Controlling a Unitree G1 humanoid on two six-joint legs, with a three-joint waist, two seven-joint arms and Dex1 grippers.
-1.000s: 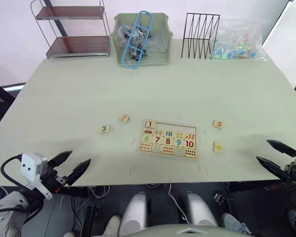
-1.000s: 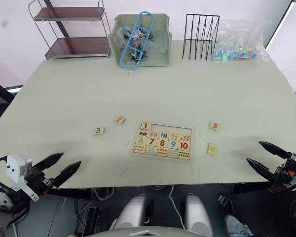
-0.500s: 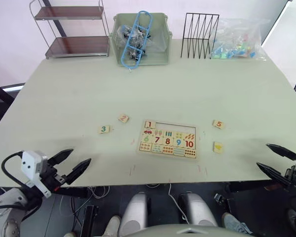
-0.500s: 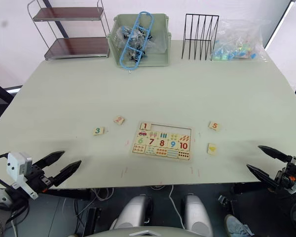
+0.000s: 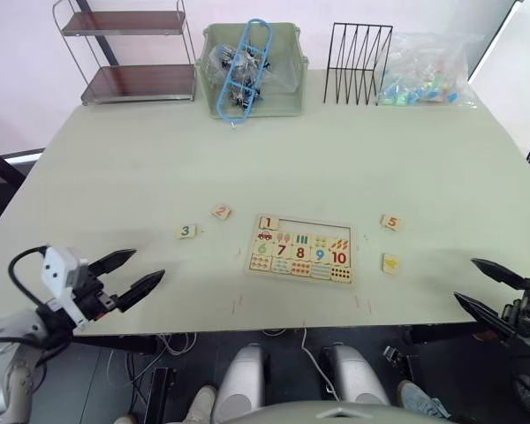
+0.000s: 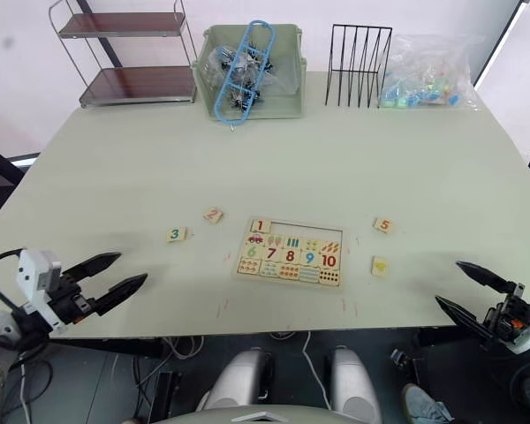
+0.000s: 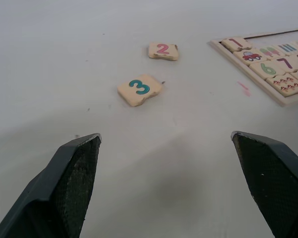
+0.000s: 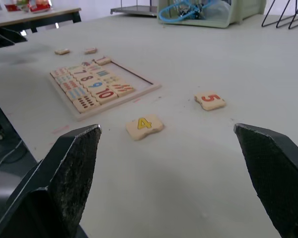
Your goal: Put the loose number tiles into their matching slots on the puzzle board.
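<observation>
While low, both arms' fingers (image 5: 130, 273) gape.

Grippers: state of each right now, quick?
Left gripper: open, holding nothing, near the table's front edge.
Right gripper: open, holding nothing, at the front edge too.

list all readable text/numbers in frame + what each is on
"1": tile seated in the puzzle board's top row.
"6 7 8 9 10": tiles seated in the board.
"2": loose tile on the table.
"3": loose tile.
"4": loose tile.
"5": loose tile.
No other words or brands are legible.
</observation>
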